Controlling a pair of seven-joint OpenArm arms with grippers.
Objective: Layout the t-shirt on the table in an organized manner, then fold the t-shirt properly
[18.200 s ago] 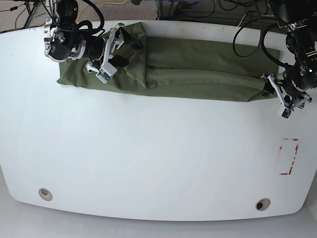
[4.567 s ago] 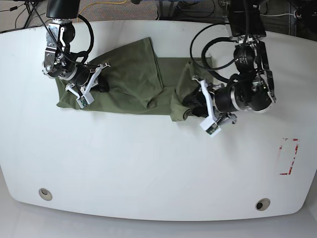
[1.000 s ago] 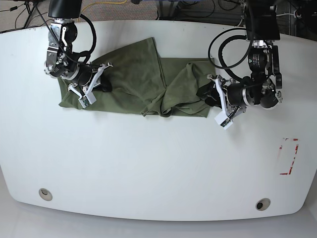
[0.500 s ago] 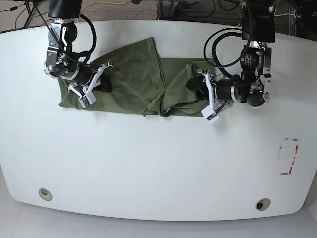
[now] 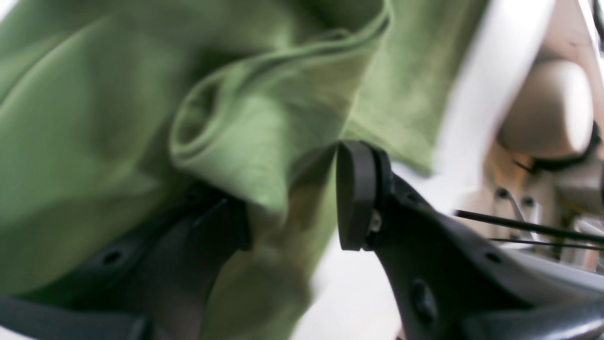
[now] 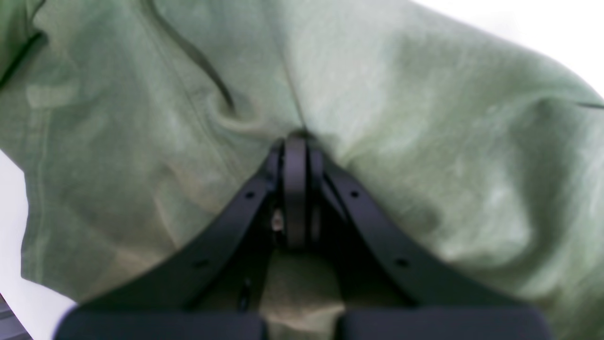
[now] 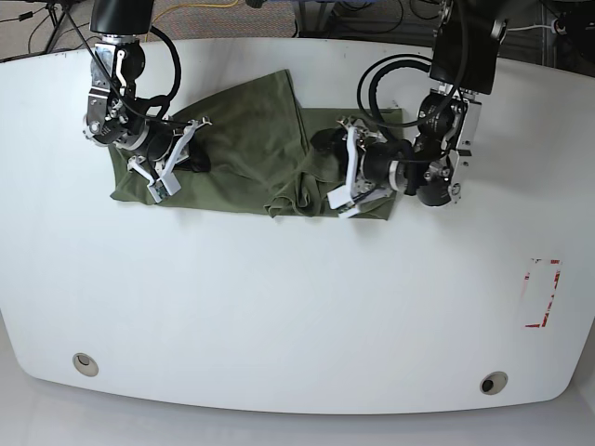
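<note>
t-shirt (image 7: pixel 251 139): bunched along table (image 7: pixel 279 316) far edge, wide bare white in front
left gripper (image 5: pixel 292 208): spread, fabric fold between fingers
right gripper (image 6: pixel 295 156): pressed together, pinching t-shirt near its left end

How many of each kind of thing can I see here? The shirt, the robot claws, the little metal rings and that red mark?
t-shirt: 1
grippers: 2, left gripper and right gripper
metal grommets: 2, and
red tape rectangle: 1
Total: 6
</note>
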